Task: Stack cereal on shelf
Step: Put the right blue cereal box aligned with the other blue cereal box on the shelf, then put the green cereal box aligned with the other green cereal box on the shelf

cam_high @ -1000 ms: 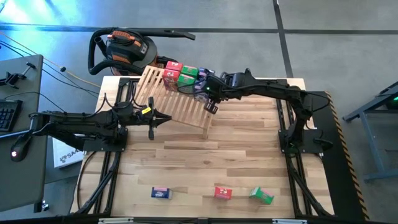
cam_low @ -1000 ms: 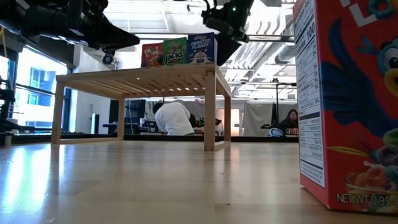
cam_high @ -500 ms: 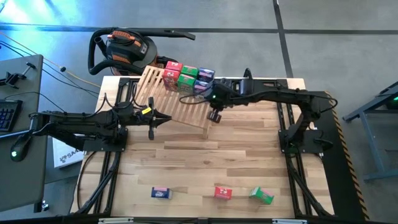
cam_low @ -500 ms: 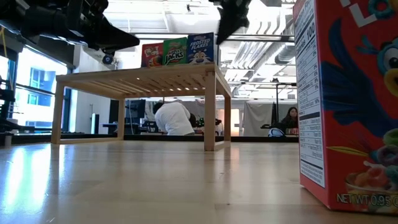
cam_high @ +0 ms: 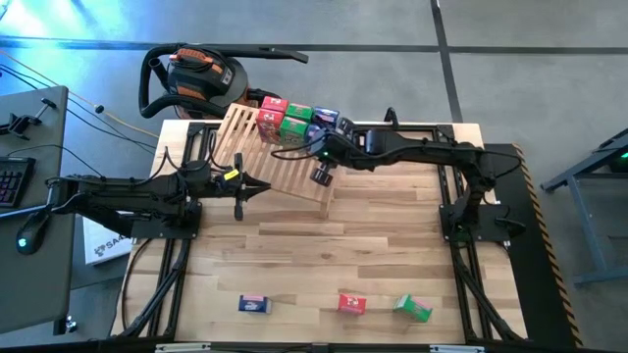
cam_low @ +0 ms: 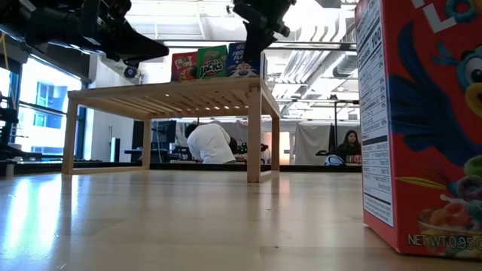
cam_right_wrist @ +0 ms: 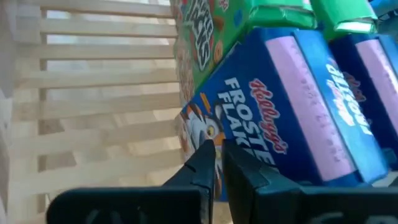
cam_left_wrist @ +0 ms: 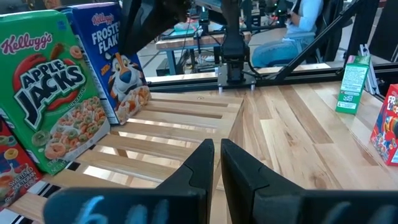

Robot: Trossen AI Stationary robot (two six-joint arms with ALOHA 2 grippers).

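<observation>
Right gripper (cam_right_wrist: 216, 155), fingers together, apparently touching a blue cereal box (cam_right_wrist: 292, 106) on the shelf (cam_high: 285, 162); left gripper (cam_left_wrist: 216, 163) likewise closed, empty, beside the shelf.

Right gripper (cam_high: 321, 176) extended far across, jaws closed, left gripper (cam_high: 238, 209) parked, jaws closed

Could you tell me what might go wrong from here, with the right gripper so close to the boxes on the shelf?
1. The right gripper, shut and empty, sits right beside the blue Frosted Flakes box; a sideways move could topple it.
2. That box stands near the edge of the shelf, so a nudge might push it off.
3. Three boxes remain at the table's near edge.
</observation>
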